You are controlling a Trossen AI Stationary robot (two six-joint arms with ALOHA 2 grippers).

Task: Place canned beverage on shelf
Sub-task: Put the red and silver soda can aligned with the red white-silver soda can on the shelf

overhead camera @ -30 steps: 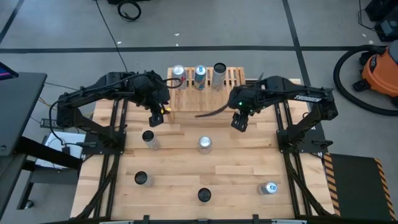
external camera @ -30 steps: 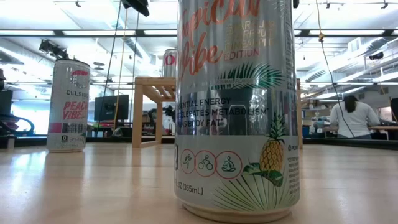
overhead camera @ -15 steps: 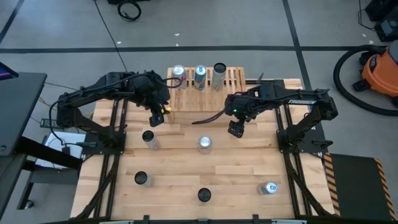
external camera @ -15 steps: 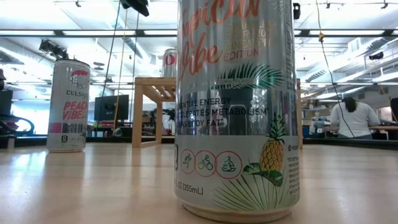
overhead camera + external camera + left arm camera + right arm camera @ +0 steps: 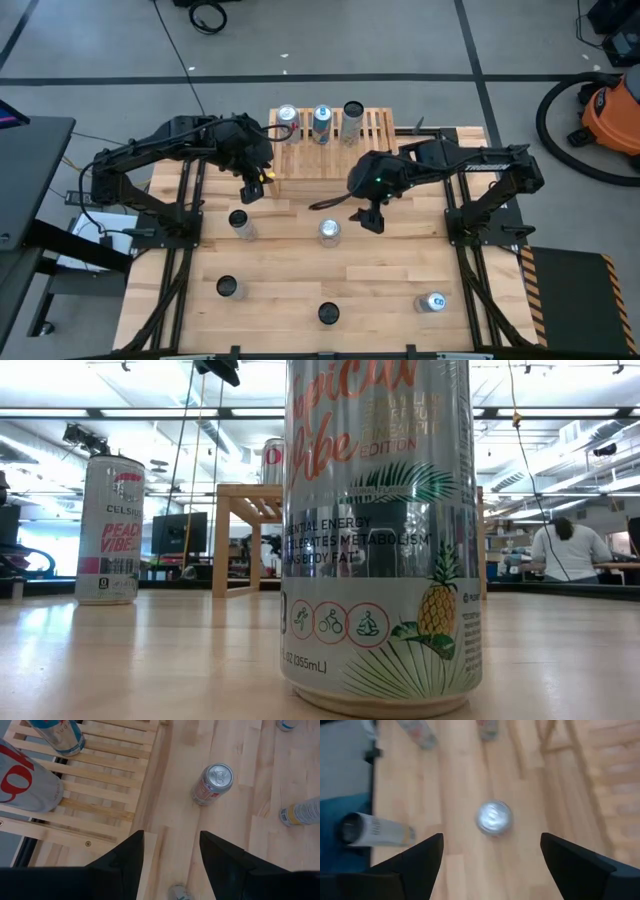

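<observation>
The right claw (image 5: pixel 368 219) hangs released, its fingers spread wide, just beside a silver upright can (image 5: pixel 329 232) standing mid-worktop; the right wrist view shows that can's round top (image 5: pixel 494 817) between the two dark fingers (image 5: pixel 415 862). The light-wood slatted shelf (image 5: pixel 372 124) sits at the far edge of the pale plank worktop (image 5: pixel 390 290) and carries three cans in a row (image 5: pixel 321 122). The left claw (image 5: pixel 250 190) waits released near the shelf's left end, with nothing between its fingers (image 5: pixel 125 860). Four more cans stand or lie on the worktop, one on its side (image 5: pixel 432 302) at the near right
</observation>
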